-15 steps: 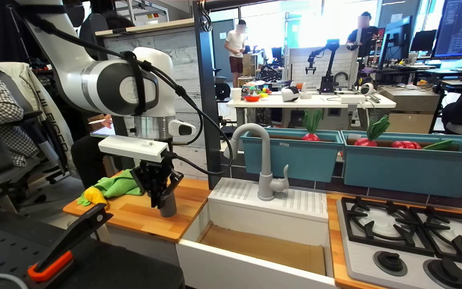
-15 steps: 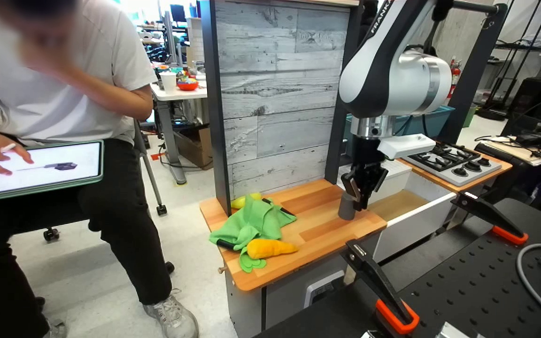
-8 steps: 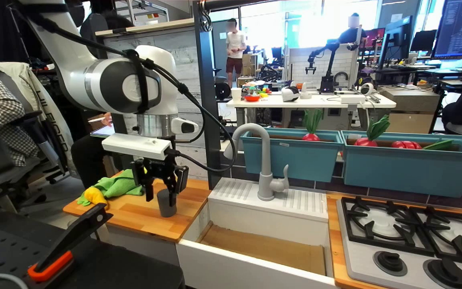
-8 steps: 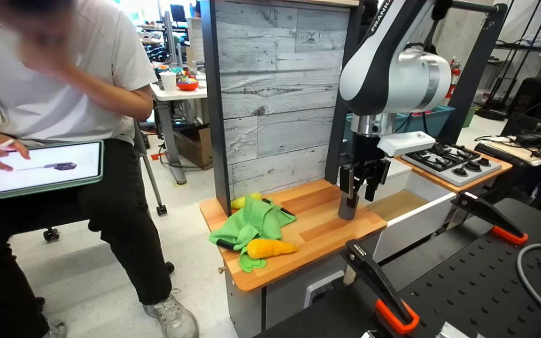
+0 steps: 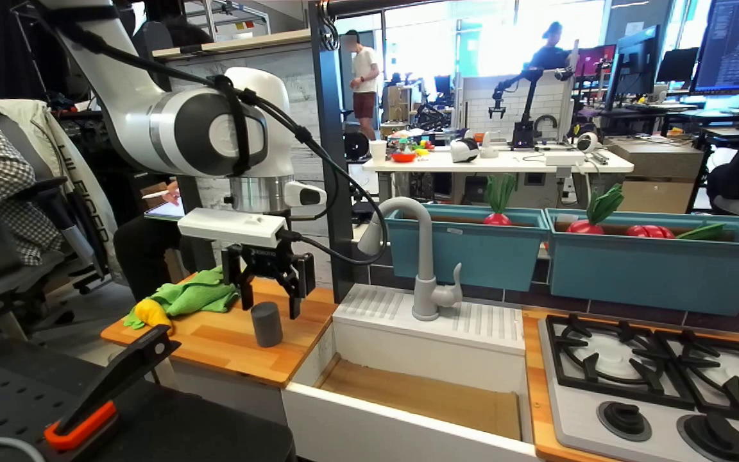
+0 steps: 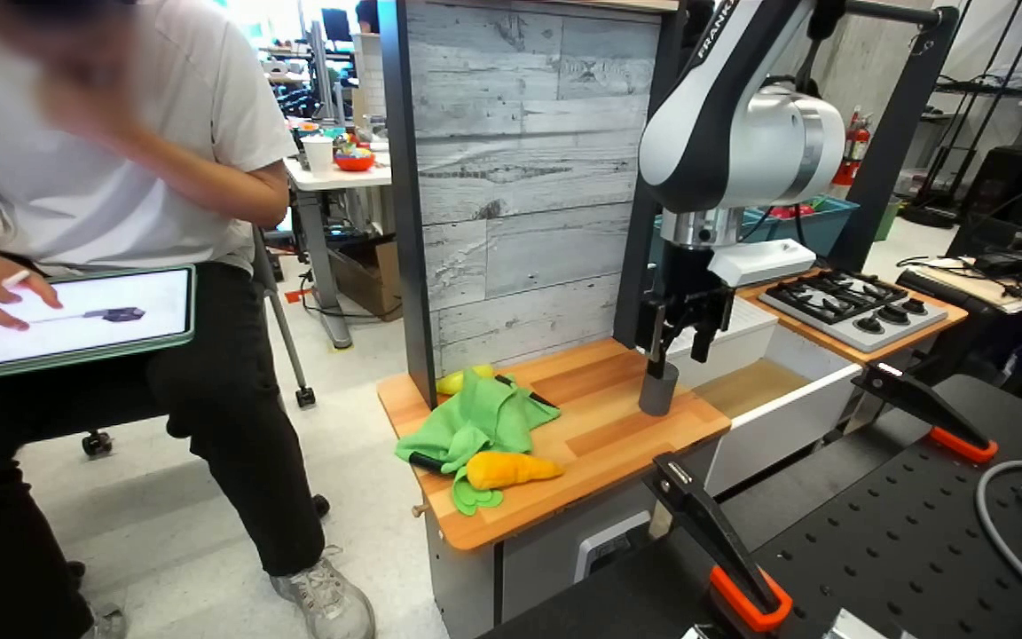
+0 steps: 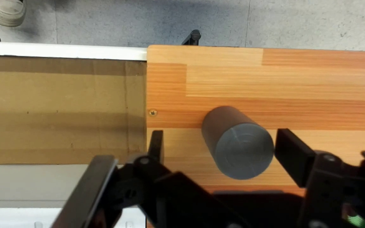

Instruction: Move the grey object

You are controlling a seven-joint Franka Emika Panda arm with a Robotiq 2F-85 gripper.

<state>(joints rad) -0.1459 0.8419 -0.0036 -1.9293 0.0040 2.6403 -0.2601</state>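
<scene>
Wooden counter [image 5: 215,341] below, the arm [image 5: 209,133] points its pincer [image 5: 271,309] down — wide-spread, empty — over the grey cylinder [image 5: 268,327].

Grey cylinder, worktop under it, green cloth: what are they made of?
Grey cylinder: likely plastic, matte; no sharp glints, faint curved marks on its top. Painted metal can't be ruled out.
Worktop: wood or wood-look laminate, satin; staggered, grained strips.
Green cloth: fabric, dull; soft folds and drape, fibre unclear.
</scene>
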